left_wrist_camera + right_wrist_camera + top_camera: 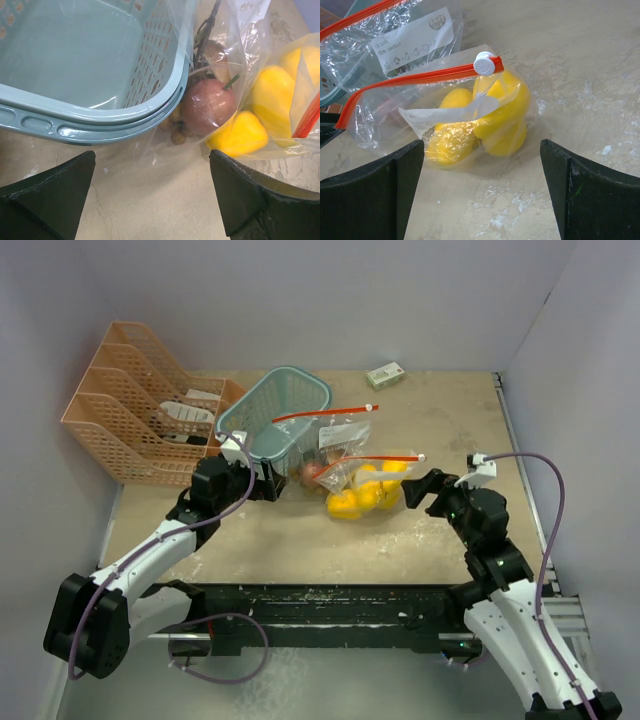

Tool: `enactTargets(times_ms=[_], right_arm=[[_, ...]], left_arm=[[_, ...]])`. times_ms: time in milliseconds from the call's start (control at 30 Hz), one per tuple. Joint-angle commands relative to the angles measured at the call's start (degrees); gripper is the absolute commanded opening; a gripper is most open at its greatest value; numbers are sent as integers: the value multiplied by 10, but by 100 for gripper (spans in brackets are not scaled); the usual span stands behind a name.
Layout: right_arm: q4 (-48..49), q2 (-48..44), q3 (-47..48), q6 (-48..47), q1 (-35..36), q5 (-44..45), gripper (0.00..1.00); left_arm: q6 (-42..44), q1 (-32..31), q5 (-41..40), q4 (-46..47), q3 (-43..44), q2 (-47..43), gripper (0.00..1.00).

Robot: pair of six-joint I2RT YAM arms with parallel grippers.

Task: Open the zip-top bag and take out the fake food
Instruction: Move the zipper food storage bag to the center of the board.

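Two clear zip-top bags with red zips lie mid-table. The nearer bag holds the yellow fruits of the fake food; its white slider sits at the right end of the zip. The farther bag leans on the basket and holds a red-brown round piece and small brownish bits. My left gripper stands open just left of the bags, over bare table. My right gripper stands open just right of the yellow-fruit bag, touching nothing.
A teal plastic basket stands right behind the left gripper, against the farther bag. Orange file racks fill the back left. A small white-green box lies at the back. Grey walls close in both sides.
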Motion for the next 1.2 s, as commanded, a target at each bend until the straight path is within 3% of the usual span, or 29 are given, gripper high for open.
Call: enactTargets(times_ms=[0, 533, 767, 900, 1067, 1167], right_arm=[[7, -7, 23, 6, -1, 16, 99], [40, 22, 8, 6, -1, -15, 96], [89, 47, -18, 17, -1, -48, 94], [117, 42, -37, 27, -1, -67, 92], [93, 25, -33, 23, -1, -63, 92], [65, 3, -25, 12, -1, -51, 92]], left_arm=[[2, -3, -4, 31, 22, -7, 99], [-28, -8, 1, 30, 19, -49, 99], [0, -54, -71, -54, 96, -107, 99], [34, -56, -107, -127, 199, -33, 99], [31, -72, -91, -102, 264, 70, 99], [45, -101, -129, -103, 309, 135, 99]])
